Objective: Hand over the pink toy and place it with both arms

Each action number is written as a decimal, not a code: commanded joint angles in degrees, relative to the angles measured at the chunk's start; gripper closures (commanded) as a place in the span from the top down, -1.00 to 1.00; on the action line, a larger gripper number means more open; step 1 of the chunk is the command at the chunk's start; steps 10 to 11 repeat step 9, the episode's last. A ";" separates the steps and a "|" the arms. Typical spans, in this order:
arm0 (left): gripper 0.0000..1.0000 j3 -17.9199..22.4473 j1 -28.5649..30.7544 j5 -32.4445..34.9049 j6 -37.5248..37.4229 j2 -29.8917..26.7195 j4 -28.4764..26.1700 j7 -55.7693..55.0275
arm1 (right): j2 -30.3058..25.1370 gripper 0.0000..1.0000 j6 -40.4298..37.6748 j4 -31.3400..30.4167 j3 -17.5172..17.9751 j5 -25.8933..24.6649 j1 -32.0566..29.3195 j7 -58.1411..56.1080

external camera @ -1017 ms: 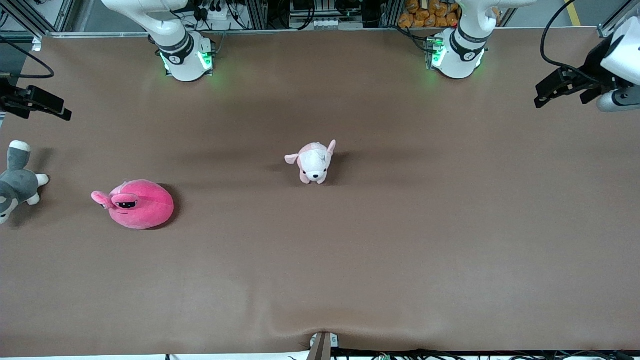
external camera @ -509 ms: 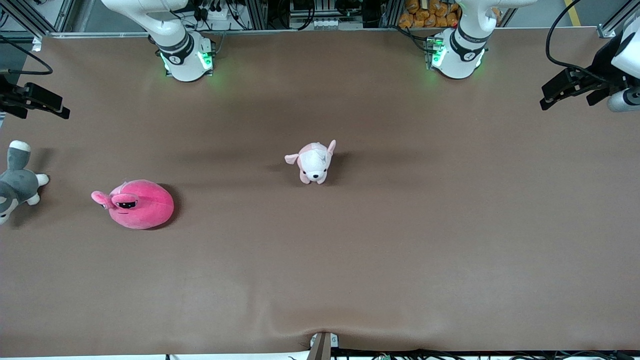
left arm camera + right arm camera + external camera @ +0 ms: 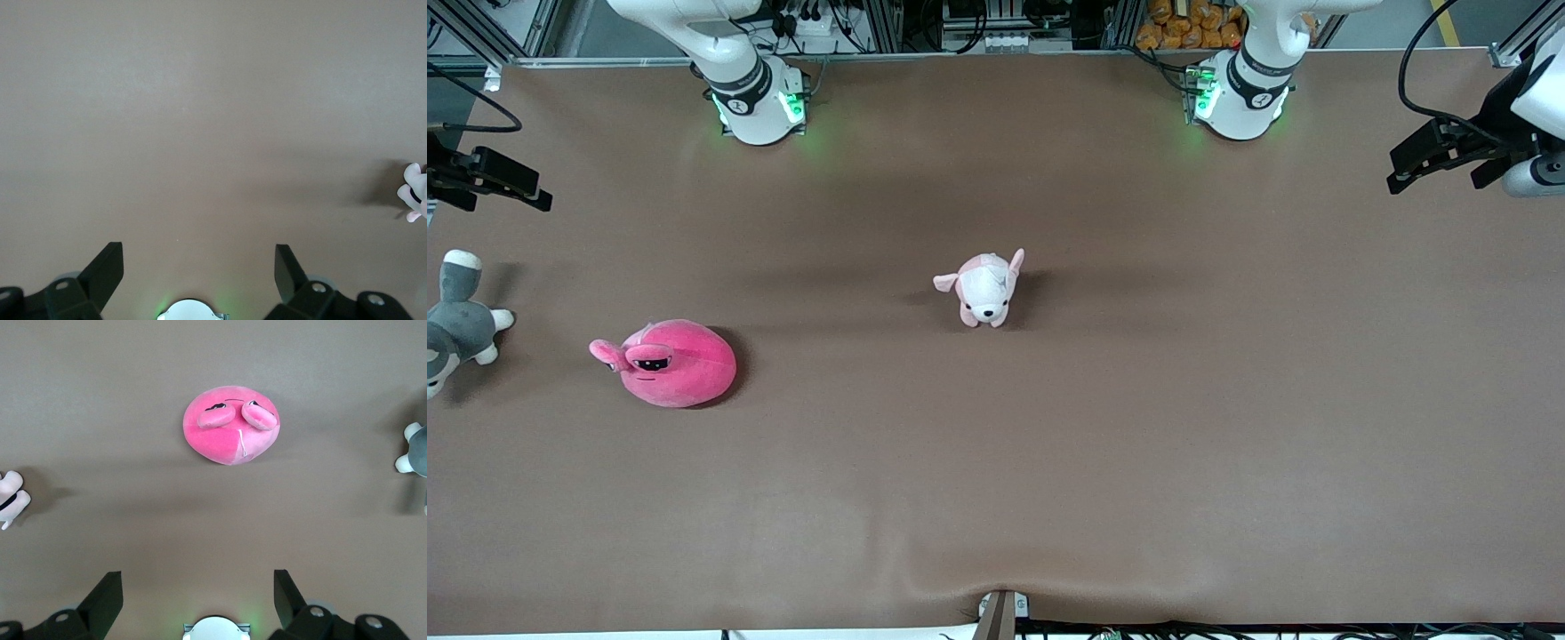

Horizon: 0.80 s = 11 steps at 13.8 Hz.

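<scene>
Holding both arms raised, I see the left gripper (image 3: pixel 1405 173) and right gripper (image 3: pixel 525 191) over the table's (image 3: pixel 1138 427) ends, fingers spread, empty; the pink toy (image 3: pixel 671 363) lies untouched.

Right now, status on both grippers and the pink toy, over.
Left gripper and right gripper open, empty, at their table ends. Pink toy untouched on table, right arm's end. Nothing in the way.
</scene>
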 commanded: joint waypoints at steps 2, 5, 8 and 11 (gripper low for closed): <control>1.00 -0.36 -0.15 1.15 -1.25 0.58 1.50 0.63 | -0.83 1.00 -0.16 -0.55 -0.23 -0.40 0.61 -0.40; 1.00 -0.36 -0.06 1.15 -1.25 0.49 1.59 0.72 | -1.00 1.00 -0.33 -0.46 -0.23 -0.49 0.53 -0.48; 1.00 -0.36 -0.06 1.15 -1.25 0.49 1.59 0.72 | -1.35 1.00 -0.33 -0.55 -0.32 -0.75 0.44 -0.57; 1.00 -0.45 -0.06 1.06 -1.25 0.49 1.59 0.72 | -1.35 1.00 -0.42 -0.55 -0.32 -0.84 0.44 -0.57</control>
